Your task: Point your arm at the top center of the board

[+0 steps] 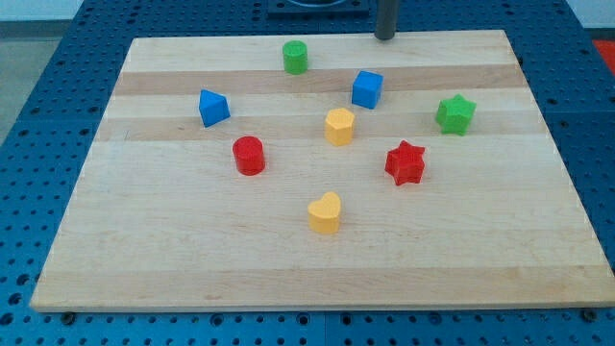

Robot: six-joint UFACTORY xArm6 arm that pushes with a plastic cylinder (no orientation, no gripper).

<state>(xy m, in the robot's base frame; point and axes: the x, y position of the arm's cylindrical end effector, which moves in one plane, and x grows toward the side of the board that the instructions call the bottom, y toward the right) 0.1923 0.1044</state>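
Observation:
My tip (pixel 385 37) is at the top edge of the wooden board (pixel 192 250), a little right of centre. It touches no block. The nearest blocks are a blue cube (pixel 367 88) below it and a green cylinder (pixel 295 57) to its left. Farther down lie a yellow hexagon block (pixel 339 126), a blue wedge-like block (pixel 213 107), a red cylinder (pixel 249 155), a red star (pixel 405 162), a green star (pixel 455 114) and a yellow heart-shaped block (pixel 326 212).
The board rests on a blue perforated table (pixel 38 106) that shows on all sides. The rod's upper part leaves the view at the top.

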